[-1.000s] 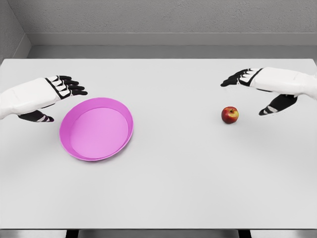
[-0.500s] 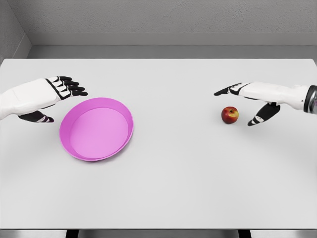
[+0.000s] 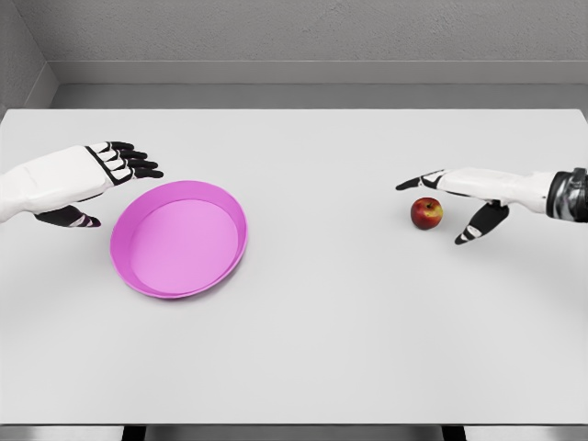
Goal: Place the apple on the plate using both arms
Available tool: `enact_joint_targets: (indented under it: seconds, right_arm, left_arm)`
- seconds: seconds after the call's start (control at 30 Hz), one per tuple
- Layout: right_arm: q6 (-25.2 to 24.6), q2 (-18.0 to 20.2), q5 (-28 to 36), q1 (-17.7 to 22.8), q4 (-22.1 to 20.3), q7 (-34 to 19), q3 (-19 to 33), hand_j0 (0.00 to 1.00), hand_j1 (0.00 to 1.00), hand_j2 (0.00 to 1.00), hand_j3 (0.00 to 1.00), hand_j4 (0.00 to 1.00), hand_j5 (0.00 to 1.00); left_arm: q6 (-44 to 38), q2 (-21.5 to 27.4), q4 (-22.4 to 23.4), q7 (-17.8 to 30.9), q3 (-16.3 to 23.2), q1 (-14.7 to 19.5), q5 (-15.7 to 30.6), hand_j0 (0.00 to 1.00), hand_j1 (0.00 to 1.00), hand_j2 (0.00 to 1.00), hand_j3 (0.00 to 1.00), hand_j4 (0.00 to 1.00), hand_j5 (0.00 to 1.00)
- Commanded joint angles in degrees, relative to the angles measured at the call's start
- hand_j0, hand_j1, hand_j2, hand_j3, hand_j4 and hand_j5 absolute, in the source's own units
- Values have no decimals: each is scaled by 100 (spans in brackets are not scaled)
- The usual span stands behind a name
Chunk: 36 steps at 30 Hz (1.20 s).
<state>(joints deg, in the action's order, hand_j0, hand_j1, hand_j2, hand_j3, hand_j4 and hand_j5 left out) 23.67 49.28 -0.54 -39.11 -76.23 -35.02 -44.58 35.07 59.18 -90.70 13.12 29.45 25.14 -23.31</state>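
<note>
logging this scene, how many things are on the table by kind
apple: 1
plate: 1
total: 2

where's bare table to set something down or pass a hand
Free: the wide strip between the plate and the apple, the whole near half of the table, and the far edge. Crowded: around the apple, with the open right hand spread beside it; the left hand hovers by the plate.

Likely simulated lab: bare table (image 3: 322,349).
</note>
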Motion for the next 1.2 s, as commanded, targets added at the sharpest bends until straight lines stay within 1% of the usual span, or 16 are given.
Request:
enact_joint_targets:
  seconds: [0.0, 0.13, 0.23, 0.4, 0.47, 0.87, 1.1, 1.13, 1.17]
  right_arm:
    - [-11, -129, -78, 0, 162, 2, -24, 100, 100, 100, 100, 100, 100]
    - [-11, -173, -87, -9, 258, 2, -24, 100, 100, 100, 100, 100, 100]
    - [-11, -288, -96, -79, 443, 2, -68, 100, 100, 100, 100, 100, 100]
    - [-11, -331, -96, -167, 618, 2, -130, 100, 100, 100, 100, 100, 100]
    - [-11, -507, -157, -246, 794, 2, -200, 100, 100, 100, 100, 100, 100]
    - [-2, -534, -236, -290, 961, 2, -226, 100, 100, 100, 100, 100, 100]
    - [-11, -613, -245, -334, 1058, 2, -226, 100, 100, 100, 100, 100, 100]
    - [-11, -613, -236, -334, 1058, 2, -226, 99, 99, 99, 99, 99, 99]
    - [-11, -613, -236, -334, 1058, 2, -226, 93, 93, 93, 93, 93, 93]
  left_arm:
    - [-7, 5, 0, -3, 0, 0, 29, 100, 100, 100, 100, 100, 100]
    - [-7, 5, 0, -3, 0, 0, 29, 100, 100, 100, 100, 100, 100]
    - [-7, -3, 0, -3, 0, 0, 29, 100, 100, 100, 100, 100, 100]
    - [-7, 5, 0, 6, 0, 0, 29, 100, 100, 100, 100, 100, 100]
    - [-7, -3, 0, -3, 0, 0, 29, 100, 100, 100, 100, 100, 100]
    - [-7, 5, 0, 6, -1, 9, 29, 100, 100, 100, 100, 100, 100]
    - [-7, 5, 0, 6, 0, 9, 29, 100, 100, 100, 100, 100, 100]
    - [-7, 5, 0, 6, -9, 9, 29, 100, 100, 100, 100, 100, 100]
    - [-7, 5, 0, 6, -9, 9, 29, 100, 100, 100, 100, 100, 100]
